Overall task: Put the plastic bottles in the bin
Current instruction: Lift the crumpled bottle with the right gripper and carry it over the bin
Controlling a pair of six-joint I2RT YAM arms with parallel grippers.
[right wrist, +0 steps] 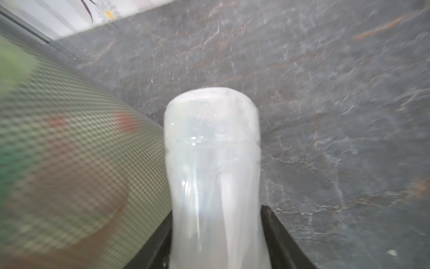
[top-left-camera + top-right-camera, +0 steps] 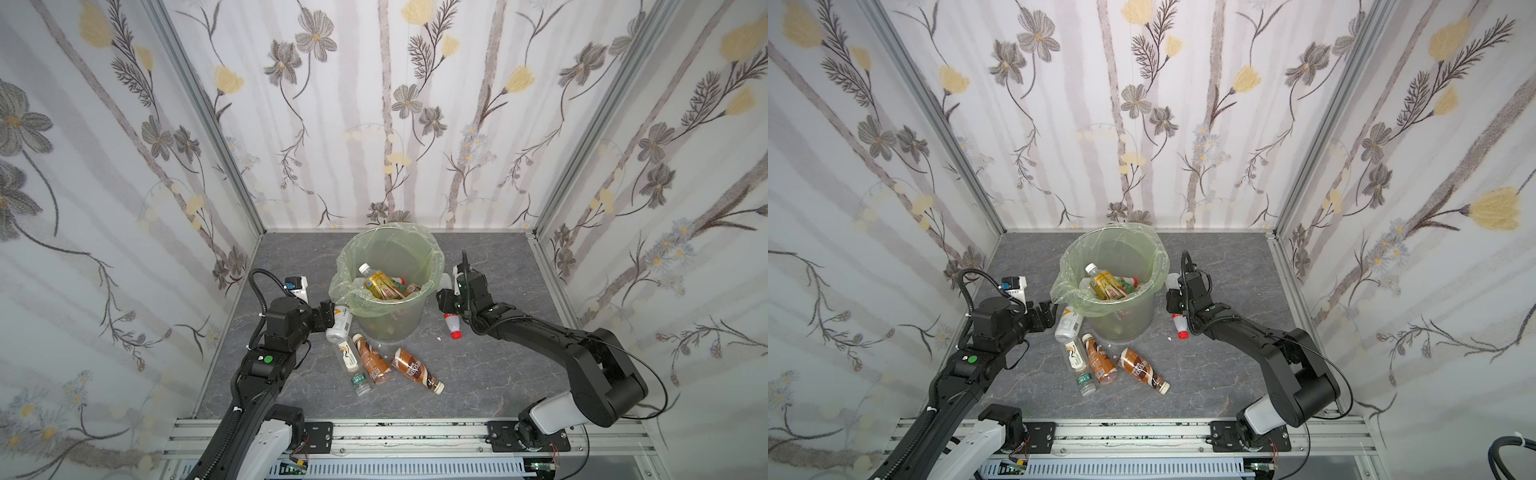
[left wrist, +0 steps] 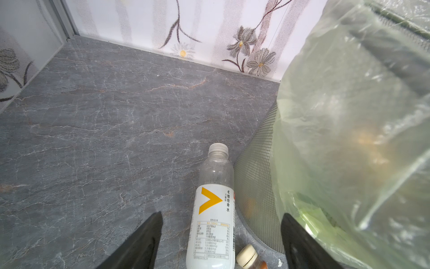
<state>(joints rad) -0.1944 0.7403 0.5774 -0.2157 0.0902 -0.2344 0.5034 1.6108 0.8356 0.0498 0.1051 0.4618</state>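
The bin (image 2: 432, 254) (image 2: 1142, 320) stands at the back middle, and several plastic bottles (image 2: 380, 284) lie inside it. My right gripper (image 2: 446, 301) (image 1: 216, 212) is closing on a white bottle (image 1: 213, 163) with a red cap (image 2: 456, 333), just right of the bin wall (image 1: 69, 139). Left of the bin, my left gripper (image 2: 328, 312) (image 3: 222, 215) is open over a white bottle with a yellow chevron (image 3: 214, 223) (image 2: 340, 324). That bottle lies against the bin (image 3: 349, 116). Two brown coffee bottles (image 2: 371, 363) (image 2: 415, 370) lie in front.
A clear white-label bottle (image 2: 347, 354) and a small green-label bottle (image 2: 359, 382) lie by the brown ones. Flowered walls close in the grey marbled floor (image 2: 490, 374) on three sides. The arm bases sit on a metal rail (image 2: 415, 434) along the front.
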